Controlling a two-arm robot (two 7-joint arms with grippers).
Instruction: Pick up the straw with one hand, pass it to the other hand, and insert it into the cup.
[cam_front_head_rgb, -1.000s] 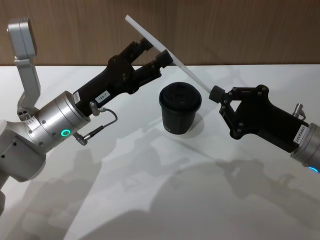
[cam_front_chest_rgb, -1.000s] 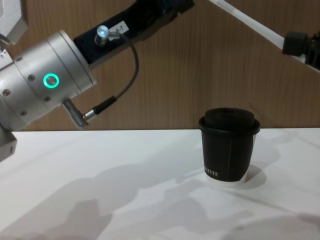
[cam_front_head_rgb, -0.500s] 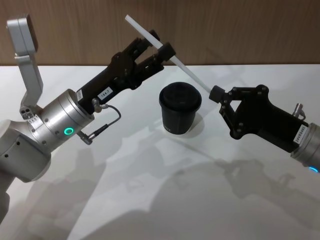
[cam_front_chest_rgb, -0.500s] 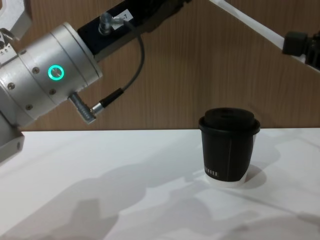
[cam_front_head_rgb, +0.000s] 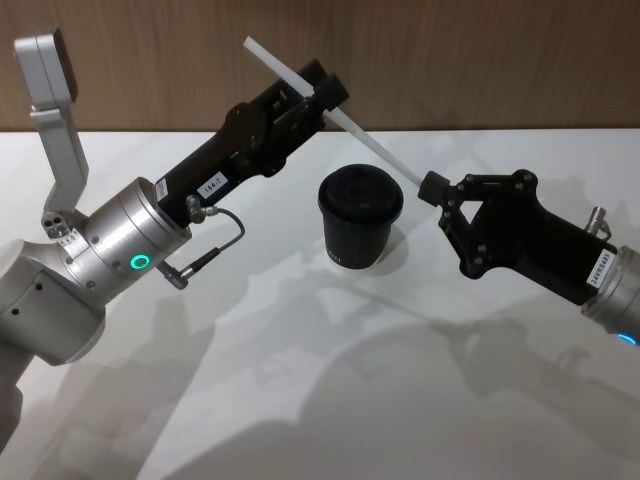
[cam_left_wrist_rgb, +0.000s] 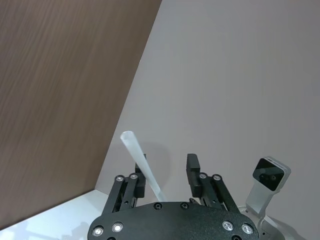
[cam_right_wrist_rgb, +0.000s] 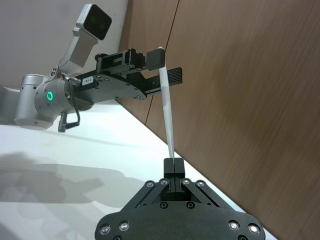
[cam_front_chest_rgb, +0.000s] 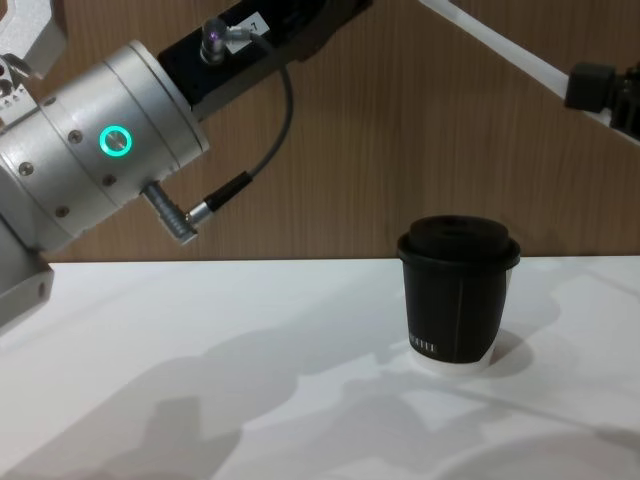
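Nearest to me, at the left of the head view, sits the left arm's silver wrist (cam_front_head_rgb: 118, 238), its green ring (cam_front_head_rgb: 139, 263) lit and a grey cable (cam_front_head_rgb: 224, 240) looping out beside it. At the right edge, the right arm reaches in at about the same depth.

Farther in, the cup (cam_front_head_rgb: 358, 232) stands upright on the white surface (cam_front_head_rgb: 400, 400) between the two arms, with its black domed lid on. From the chest view I see it resting on its white base rim, and nothing is touching it.

Right of the cup and raised off the surface, the right tool (cam_front_head_rgb: 434, 188) has its fingers pressed together, pinching the lower end of the straw (cam_front_head_rgb: 375, 150). The right wrist view shows this end clamped between the two pads.

From that grip the straw slants up and away toward the left. It passes behind the cup's lid and well clear of it.

Beyond the cup, the left tool (cam_front_head_rgb: 318, 88), which carries a white label (cam_front_head_rgb: 207, 185) on its body, reaches up to the straw's upper part. Its fingers are spread and straddle the straw. In the left wrist view I see the straw lying against one finger, with a gap to the other. A short length of straw sticks out past the fingertips.

Behind everything stands a wooden wall (cam_front_head_rgb: 480, 60).
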